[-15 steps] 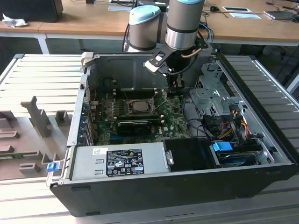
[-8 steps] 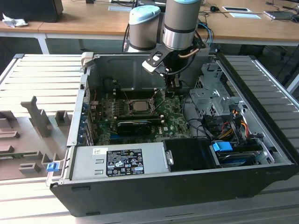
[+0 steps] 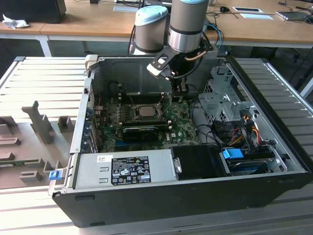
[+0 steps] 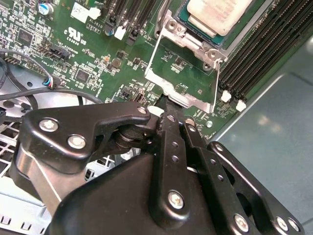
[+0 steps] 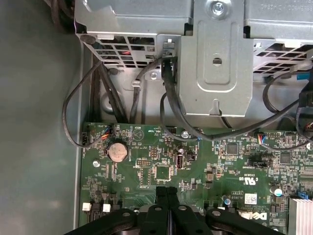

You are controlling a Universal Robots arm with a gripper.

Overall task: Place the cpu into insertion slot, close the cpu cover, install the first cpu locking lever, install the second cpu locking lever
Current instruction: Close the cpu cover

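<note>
1. Plainly, printed matter sits on the power supply [image 3: 122,169] at the case's near wall in the exterior view: a black label panel [image 3: 131,170] and a small white sticker [image 3: 104,158], their text too small to make out.
2. The green motherboard [image 5: 146,171] carries white printed markings and a white sticker [image 5: 251,198] in the first wrist view, beside a round coin cell [image 5: 117,152].
3. The arm [image 3: 188,24] stands upright, reaching straight down into the open computer case [image 3: 274,98].
4. The gripper [image 4: 165,104] has its fingers [image 5: 161,196] pressed together, with no gap between them in both wrist views.
5. Its tip is at the free edge of the cpu cover [image 4: 171,90]; I cannot tell whether it touches the cover.
6. The cpu cover is swung open, tilted up away from the socket.
7. The cpu [image 4: 220,12] lies flat inside the insertion slot [image 4: 211,49], silvery top upward, between the memory slots [image 4: 264,49] and the cover's hinge side.
</note>
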